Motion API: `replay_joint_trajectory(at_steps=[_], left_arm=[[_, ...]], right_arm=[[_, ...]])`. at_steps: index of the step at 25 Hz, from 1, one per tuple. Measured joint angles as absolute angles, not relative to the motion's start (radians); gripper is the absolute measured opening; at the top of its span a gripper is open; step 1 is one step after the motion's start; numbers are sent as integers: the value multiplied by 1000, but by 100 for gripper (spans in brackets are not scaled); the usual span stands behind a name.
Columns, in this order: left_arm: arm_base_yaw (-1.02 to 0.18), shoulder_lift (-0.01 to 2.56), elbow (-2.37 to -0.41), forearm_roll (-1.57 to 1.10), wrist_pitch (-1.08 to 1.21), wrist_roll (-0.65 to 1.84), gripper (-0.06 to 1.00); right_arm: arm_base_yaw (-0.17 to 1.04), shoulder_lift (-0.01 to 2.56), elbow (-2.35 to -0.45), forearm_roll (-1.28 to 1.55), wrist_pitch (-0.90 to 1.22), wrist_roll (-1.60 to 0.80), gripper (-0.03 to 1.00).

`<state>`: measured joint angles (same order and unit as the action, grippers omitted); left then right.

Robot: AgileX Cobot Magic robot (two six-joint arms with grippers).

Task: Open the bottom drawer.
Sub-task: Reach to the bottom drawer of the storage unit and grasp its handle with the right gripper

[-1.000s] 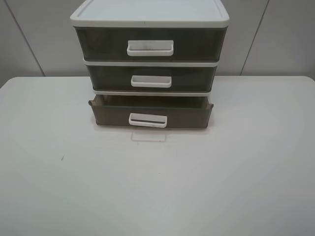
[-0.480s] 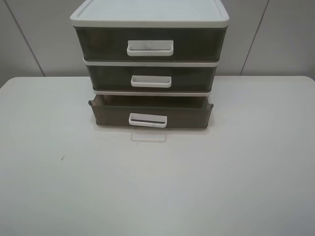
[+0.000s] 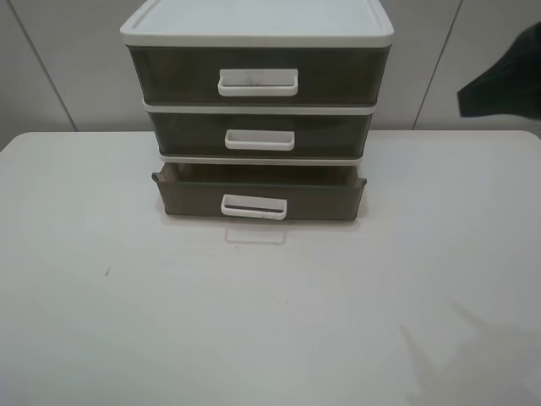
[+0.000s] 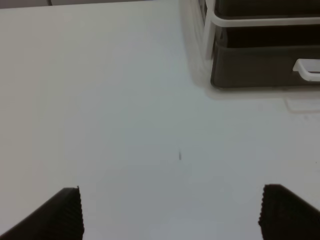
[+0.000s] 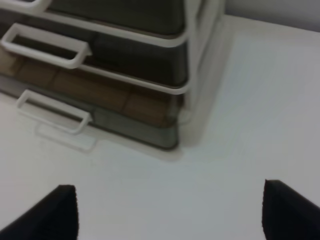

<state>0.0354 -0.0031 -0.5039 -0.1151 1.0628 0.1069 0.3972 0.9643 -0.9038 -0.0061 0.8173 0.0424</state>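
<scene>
The bottom drawer (image 3: 258, 193), shallow smoky-brown plastic with a white loop handle (image 3: 254, 206), sticks out a little from the white cabinet. It also shows in the left wrist view (image 4: 250, 67) and the right wrist view (image 5: 135, 125). My left gripper (image 4: 172, 215) is open and empty above the table, well to the left front of the drawer. My right gripper (image 5: 170, 210) is open and empty, off the drawer's right front corner. A dark part of the right arm (image 3: 505, 78) shows at the right edge of the exterior view.
The middle drawer (image 3: 260, 135) and the taller top drawer (image 3: 258, 76) are shut above it. The cabinet stands at the back middle of the white table (image 3: 127, 296). A wall runs close behind.
A dark part of the right arm has come into view at the right edge, and its shadow falls on the table's lower right. The drawer has not moved.
</scene>
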Motion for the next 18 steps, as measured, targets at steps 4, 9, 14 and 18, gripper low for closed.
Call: replay_joint_trajectory(at_steps=[4, 9, 14, 18], left_arm=[[35, -3, -504, -115, 1063, 107, 72], [35, -3, -504, -115, 1063, 107, 72], [35, -3, -504, -115, 1063, 107, 72], [35, -3, -504, -115, 1063, 107, 72]], right_arm=[[578, 1126, -904, 0, 670, 42, 63], [708, 1311, -904, -12, 538, 24, 63], [788, 1430, -903, -125, 464, -165, 63], [813, 1474, -839, -132, 343, -397, 63]])
